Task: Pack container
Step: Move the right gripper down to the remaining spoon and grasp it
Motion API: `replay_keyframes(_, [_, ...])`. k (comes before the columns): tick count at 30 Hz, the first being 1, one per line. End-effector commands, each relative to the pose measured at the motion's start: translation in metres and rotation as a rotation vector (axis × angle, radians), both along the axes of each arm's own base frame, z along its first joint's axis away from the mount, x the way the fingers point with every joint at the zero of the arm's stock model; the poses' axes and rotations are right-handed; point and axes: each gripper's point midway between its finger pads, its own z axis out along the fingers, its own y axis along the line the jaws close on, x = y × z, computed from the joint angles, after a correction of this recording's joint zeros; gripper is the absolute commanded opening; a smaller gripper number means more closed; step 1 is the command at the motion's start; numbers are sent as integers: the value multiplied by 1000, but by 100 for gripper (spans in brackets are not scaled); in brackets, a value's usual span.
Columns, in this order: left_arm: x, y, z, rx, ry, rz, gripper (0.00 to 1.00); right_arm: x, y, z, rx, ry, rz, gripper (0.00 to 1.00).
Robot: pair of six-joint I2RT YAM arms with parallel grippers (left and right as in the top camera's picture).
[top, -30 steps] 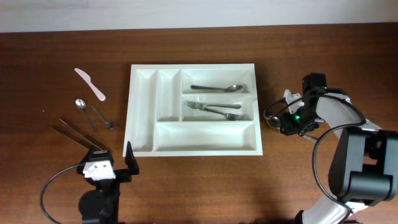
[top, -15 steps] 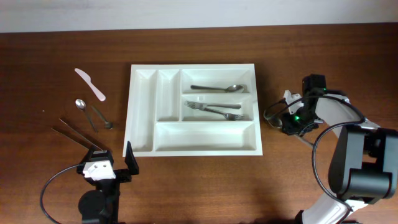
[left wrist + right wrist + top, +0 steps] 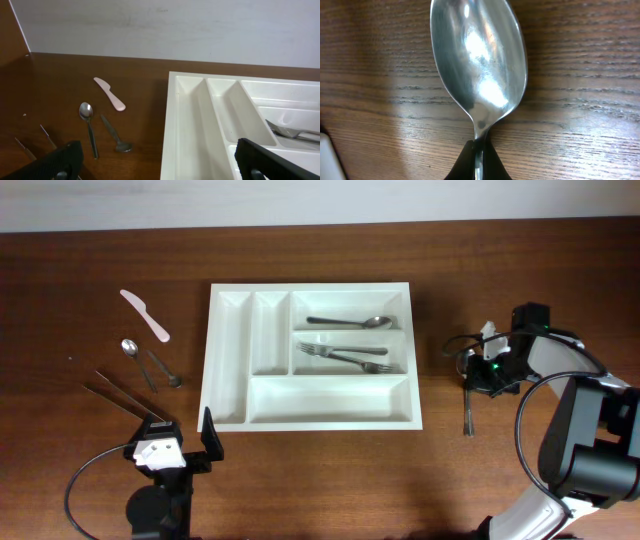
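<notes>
On the dark wooden surface [image 3: 100, 480] beneath a pale wall [image 3: 150, 25], the right gripper [image 3: 479, 155] clamps a spoon [image 3: 479, 60] by its neck, the white container [image 3: 330, 400] lying to its left, just ahead of the wide-open left gripper [image 3: 172, 442].

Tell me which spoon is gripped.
The spoon right of the container, pinched at its neck by the right gripper. The spoon inside the container and the small spoon far left of the container lie free.

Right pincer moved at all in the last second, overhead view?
Yes. The right pincer has shifted right, farther from the container's right wall, and is shut on a spoon.
</notes>
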Motion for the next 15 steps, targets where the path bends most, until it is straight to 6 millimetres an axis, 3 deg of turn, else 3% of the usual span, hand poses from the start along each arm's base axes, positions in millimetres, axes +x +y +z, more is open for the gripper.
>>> replay_keyframes(1, [0, 0, -1, 11, -3, -5, 99, -33, -14, -39, -23, 148, -67, 4])
replay_keyframes(5, [0, 0, -1, 11, -3, -5, 99, -29, -16, -36, -15, 145, -98, 4])
replay_keyframes(8, [0, 0, -1, 11, -3, -5, 99, -12, -18, -19, -4, 117, -99, 4])
replay_keyframes(14, [0, 0, -1, 11, -3, -5, 99, 45, -37, 62, -34, 12, -101, 4])
replay_keyframes(15, [0, 0, -1, 11, -3, -5, 99, 48, -39, 69, -37, 2, -101, 4])
